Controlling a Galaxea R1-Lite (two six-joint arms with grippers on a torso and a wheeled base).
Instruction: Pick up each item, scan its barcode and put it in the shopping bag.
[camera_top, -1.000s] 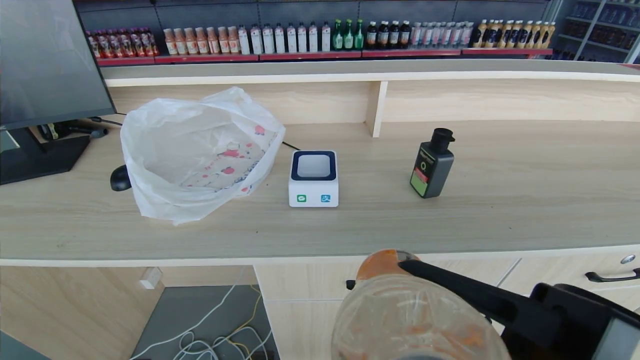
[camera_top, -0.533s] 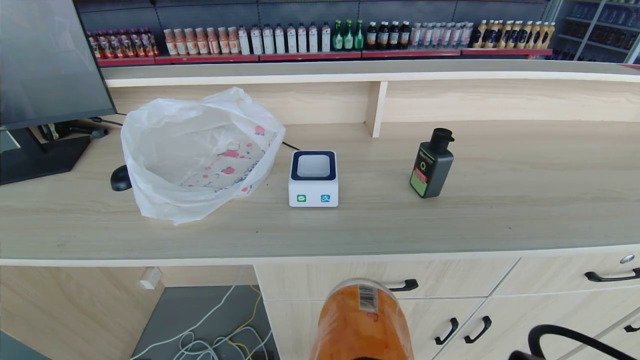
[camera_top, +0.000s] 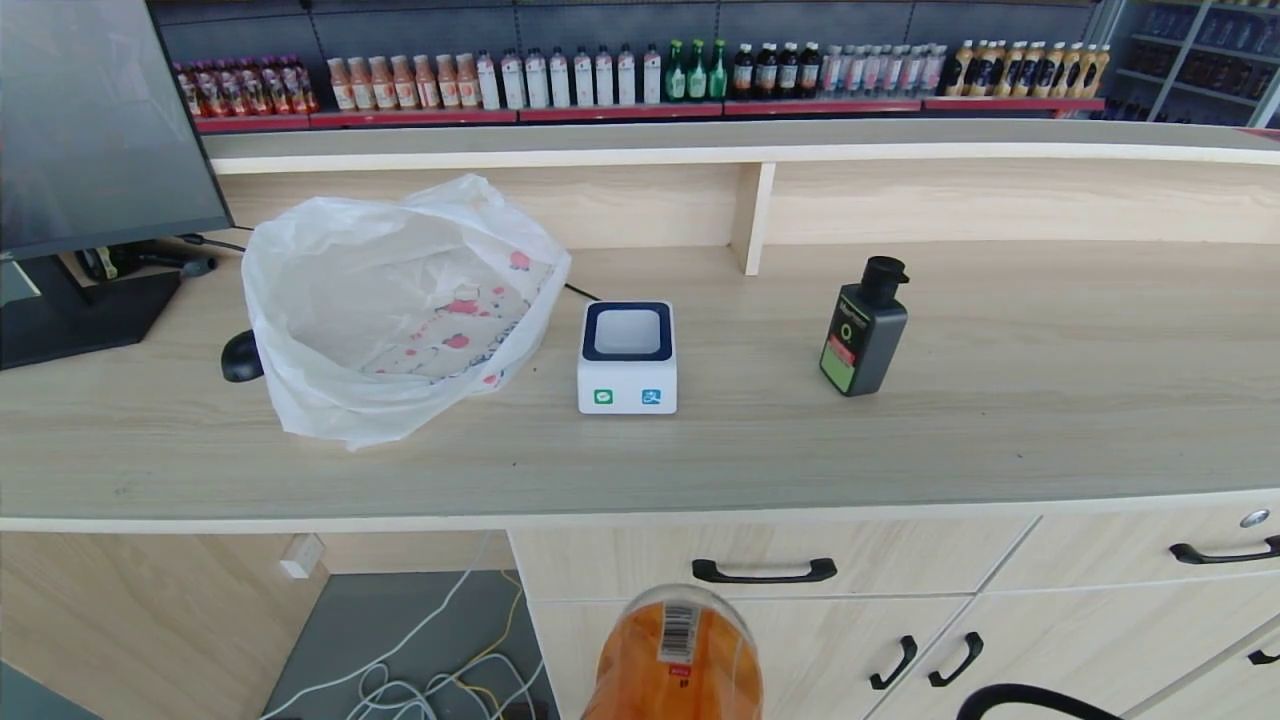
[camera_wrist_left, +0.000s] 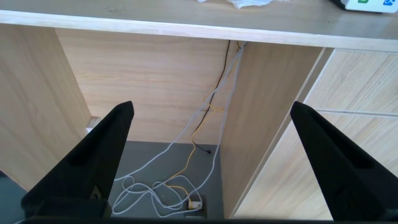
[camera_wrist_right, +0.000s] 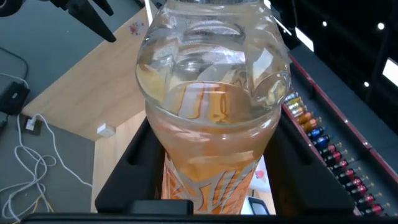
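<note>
Right gripper (camera_wrist_right: 214, 162) clamps orange bottle (camera_top: 672, 655) short of the counter edge (camera_top: 400, 521); left gripper (camera_wrist_left: 211, 112) gapes empty.

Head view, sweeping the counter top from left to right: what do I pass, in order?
monitor → shopping bag → scanner → dark bottle

Pale wooden counter (camera_top: 1050, 400), stocked drink shelves (camera_top: 620, 108)

Bright, even light; highlights glint on orange bottle (camera_wrist_right: 211, 143).
</note>
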